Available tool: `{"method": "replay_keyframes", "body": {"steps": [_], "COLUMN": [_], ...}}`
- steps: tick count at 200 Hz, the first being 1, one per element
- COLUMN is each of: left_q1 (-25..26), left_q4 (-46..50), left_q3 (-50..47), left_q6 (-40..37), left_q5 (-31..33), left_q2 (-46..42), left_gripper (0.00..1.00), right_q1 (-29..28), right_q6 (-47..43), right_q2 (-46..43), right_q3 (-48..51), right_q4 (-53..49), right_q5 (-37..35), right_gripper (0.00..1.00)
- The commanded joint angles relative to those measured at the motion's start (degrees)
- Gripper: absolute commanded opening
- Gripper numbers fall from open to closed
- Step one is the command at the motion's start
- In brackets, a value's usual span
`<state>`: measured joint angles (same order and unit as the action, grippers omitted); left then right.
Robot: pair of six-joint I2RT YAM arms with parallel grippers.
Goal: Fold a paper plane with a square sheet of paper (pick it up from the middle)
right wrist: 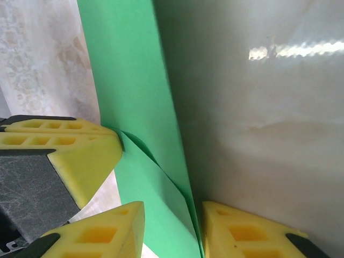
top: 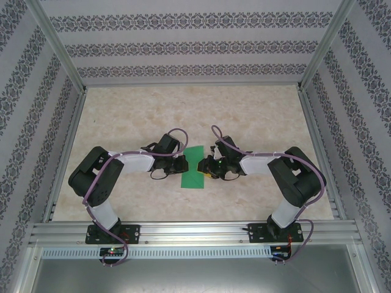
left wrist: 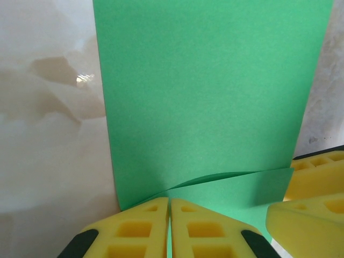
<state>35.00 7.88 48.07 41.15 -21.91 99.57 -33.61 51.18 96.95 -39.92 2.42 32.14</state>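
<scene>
Nearest the top camera, at 6 o'clock, I see the aluminium rail (top: 195, 229) carrying both arm bases. The left arm (top: 98, 177) and right arm (top: 293, 180) reach inward over the marbled table (top: 183, 110). The green sheet of paper (top: 194, 168) lies flat at frame centre, between the two tools. The left gripper (top: 181, 163) meets its 9 o'clock edge. The right gripper (top: 209, 169) meets its 3 o'clock edge. I cannot read jaw spacing from this view.

Left wrist view: the left gripper (left wrist: 169, 201) sits at 6 o'clock. Its yellow fingers (left wrist: 134, 231) are pressed together, with a sliver of green in the seam between them, so it is closed on the near edge of the sheet. That edge curls up as a low flap. The rest of the sheet (left wrist: 215, 97) runs flat toward 12 o'clock on the table (left wrist: 48, 134). At 4 o'clock the right gripper (left wrist: 282, 191) stands beside the flap, one finger above it and one below.

Right wrist view: the right gripper (right wrist: 172, 209) is at 6 o'clock, partly open, a clear gap between its fingers (right wrist: 252, 234). The sheet (right wrist: 123, 70) passes through that gap and runs on to 12 o'clock. I cannot tell whether either pad presses it. At 9 o'clock the left gripper (right wrist: 115, 145) touches the raised fold. The table (right wrist: 258, 107) lies at 3 o'clock.
</scene>
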Motion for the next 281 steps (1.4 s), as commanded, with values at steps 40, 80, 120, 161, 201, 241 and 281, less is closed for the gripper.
{"method": "replay_keyframes", "body": {"steps": [40, 80, 120, 161, 201, 241, 281], "left_q1": [0.33, 0.35, 0.38, 0.37, 0.33, 0.34, 0.37], "left_q4": [2.54, 2.58, 2.7, 2.5, 2.61, 1.63, 1.41], "left_q3": [1.24, 1.64, 1.71, 1.55, 1.68, 1.06, 0.27], "left_q6": [-0.92, -0.68, -0.46, -0.02, 0.09, 0.78, 0.92], "left_q5": [1.02, 0.99, 1.04, 1.01, 1.11, 1.38, 3.99], "left_q2": [-1.13, -1.65, -2.26, -2.78, -3.23, -5.6, -11.19], "left_gripper": [0.12, 0.12, 0.12, 0.12, 0.13, 0.16, 0.2], "right_q1": [0.56, 0.69, 0.65, 0.74, 0.95, 1.07, 1.31], "right_q6": [-0.28, -1.87, -0.94, -0.9, -0.84, -0.95, -2.6], "right_q2": [-1.76, -1.59, -0.29, 0.06, 0.69, -0.61, -4.67], "right_q3": [3.62, 5.57, 6.43, 6.61, 6.79, 6.36, 4.82], "right_q4": [8.84, 11.76, 16.13, 17.38, 17.23, 16.21, 9.87], "right_q5": [4.52, 5.51, 6.47, 6.28, 6.0, 6.1, 4.27], "right_gripper": [0.35, 0.34, 0.3, 0.27, 0.22, 0.16, 0.09]}}
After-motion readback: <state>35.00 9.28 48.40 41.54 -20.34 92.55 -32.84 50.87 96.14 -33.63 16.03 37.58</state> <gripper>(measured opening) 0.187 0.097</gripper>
